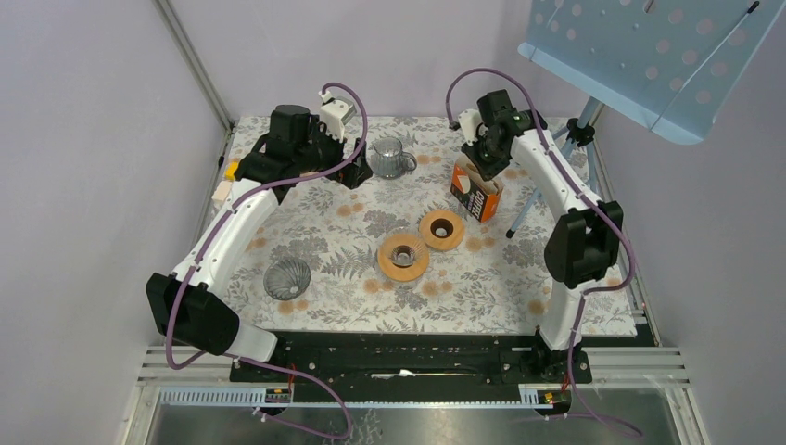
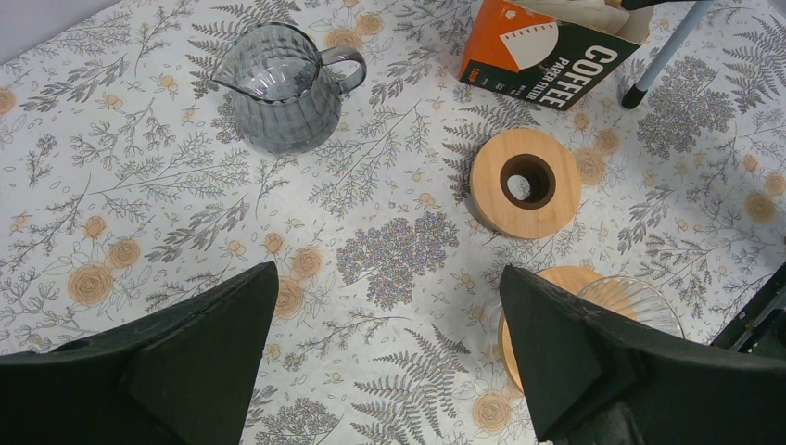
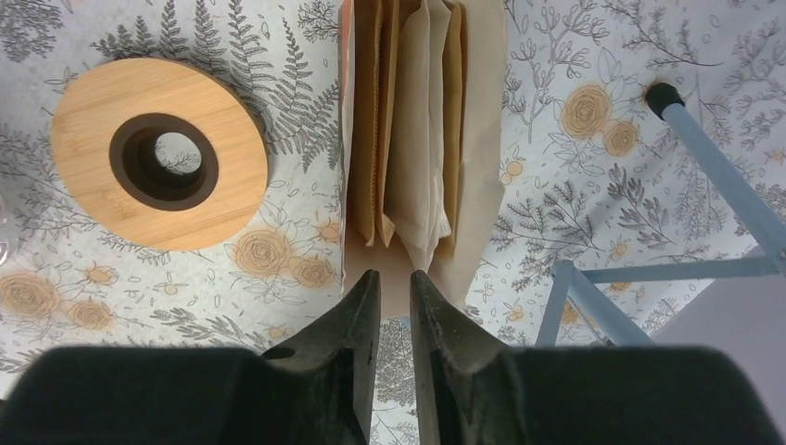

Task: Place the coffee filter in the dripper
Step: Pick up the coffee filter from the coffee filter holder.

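Top view first. My right gripper is hanging right over the open mouth of the filter box, so that's where the coffee filters are sitting, not in the dripper yet. The dripper is looking like a clear glass cone on a wooden collar. It's sitting on the near side of the box, off toward my left. A loose wooden ring is lying between the box and the dripper. The glass pitcher is standing well to the left of the box, with my left gripper next to it.

Left wrist view: my left gripper is spreading its fingers wide and holding nothing. The box is showing as printed cardboard, and the ring is resting just in front of it.

Right wrist view: my fingers are nearly pressing together, leaving only a thin slit with nothing in it, at the near rim of the box. The filters are standing on edge inside, thin tan and white paper sheets packed close together.

I'm guessing they're featherlight, floppy and clingy, so two might come up together. I'm thinking of pinching one sheet's top edge gently. The box looks light too, so it could drag along.
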`<state>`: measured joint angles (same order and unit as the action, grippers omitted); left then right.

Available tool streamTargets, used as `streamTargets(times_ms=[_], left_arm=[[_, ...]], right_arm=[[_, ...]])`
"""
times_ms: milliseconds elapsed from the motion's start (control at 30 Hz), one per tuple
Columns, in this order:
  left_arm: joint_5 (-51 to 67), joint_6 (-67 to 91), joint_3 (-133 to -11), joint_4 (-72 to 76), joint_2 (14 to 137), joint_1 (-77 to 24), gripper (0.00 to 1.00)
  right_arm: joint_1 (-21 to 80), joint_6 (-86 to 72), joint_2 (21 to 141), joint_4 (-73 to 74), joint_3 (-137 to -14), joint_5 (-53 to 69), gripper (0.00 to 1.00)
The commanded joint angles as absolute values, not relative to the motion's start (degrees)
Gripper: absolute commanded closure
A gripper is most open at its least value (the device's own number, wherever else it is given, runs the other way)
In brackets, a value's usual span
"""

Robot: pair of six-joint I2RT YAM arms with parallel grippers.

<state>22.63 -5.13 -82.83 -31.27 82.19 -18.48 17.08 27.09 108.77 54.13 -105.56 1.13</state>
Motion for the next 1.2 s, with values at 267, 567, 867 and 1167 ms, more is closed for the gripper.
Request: streamTargets(times_ms=[267, 567, 867, 1167], left_arm=[[22.64, -5.8, -83.08, -28.12, 80.77, -18.37, 0.01], [22.64, -5.87, -82.87, -27.95, 81.21, -18.37, 0.01], [22.28, -6.35, -83.33, -27.94, 81.3, -18.37, 0.01], [22.48, -6.54, -83.7, -27.88, 81.8, -18.37, 0.01]], right_arm=[[16.63, 29.8, 117.44, 55.09, -111.1, -1.93, 0.72], [16.61, 30.83, 120.62, 56.1, -111.92, -2.35, 0.86], [16.53, 30.14, 116.86, 59.08, -118.3, -0.18, 1.0], [16.53, 30.06, 112.59, 60.63, -118.62, 1.16, 1.0]])
